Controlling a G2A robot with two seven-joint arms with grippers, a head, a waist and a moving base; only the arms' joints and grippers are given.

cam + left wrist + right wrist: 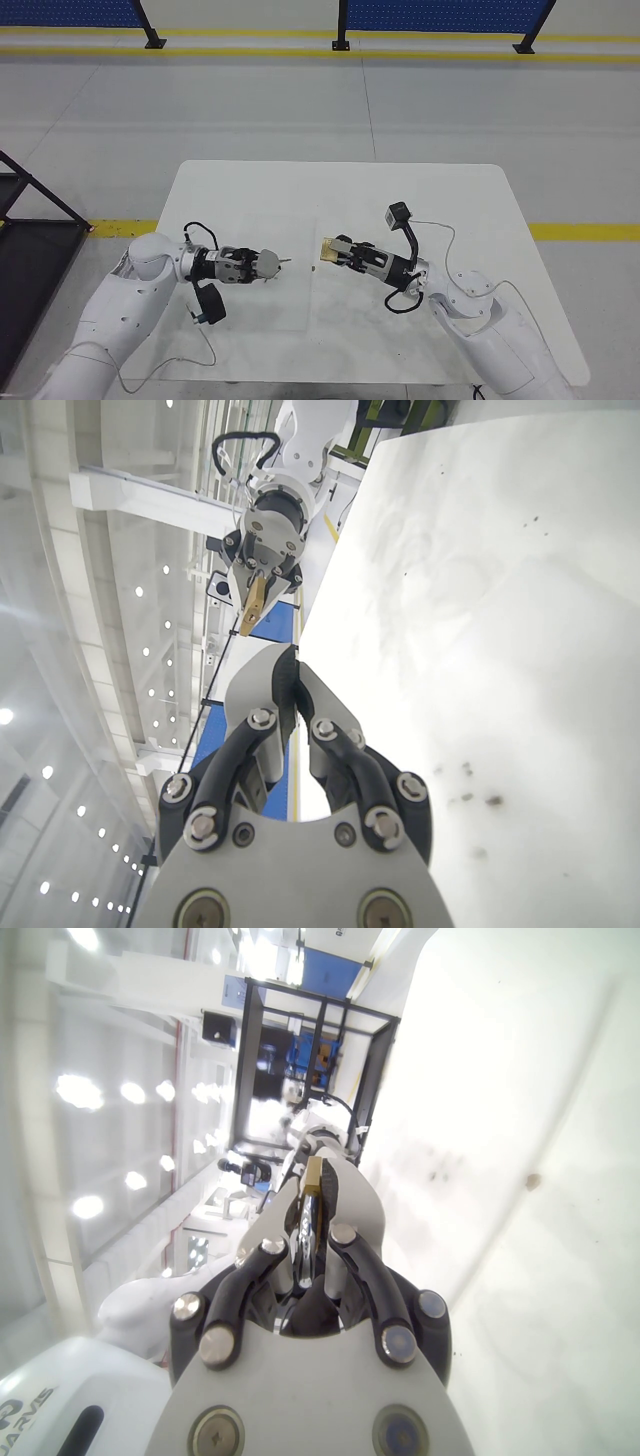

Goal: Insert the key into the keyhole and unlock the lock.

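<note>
It's bright in here, lit from above by rows of round ceiling lamps (pixel 145 650) off beyond the left gripper (pixel 292 660) and its fingers (pixel 250 692). The white table (pixel 475 600) beside those fingers glares nearly blank, with only dark specks showing. Past the right gripper (pixel 320 1173) the lamps bloom into pale blobs. The lock (pixel 314 1178) between its fingers (pixel 362 1198) carries bright glints on its steel loop. Beams bow near both wrist views' edges.
</note>
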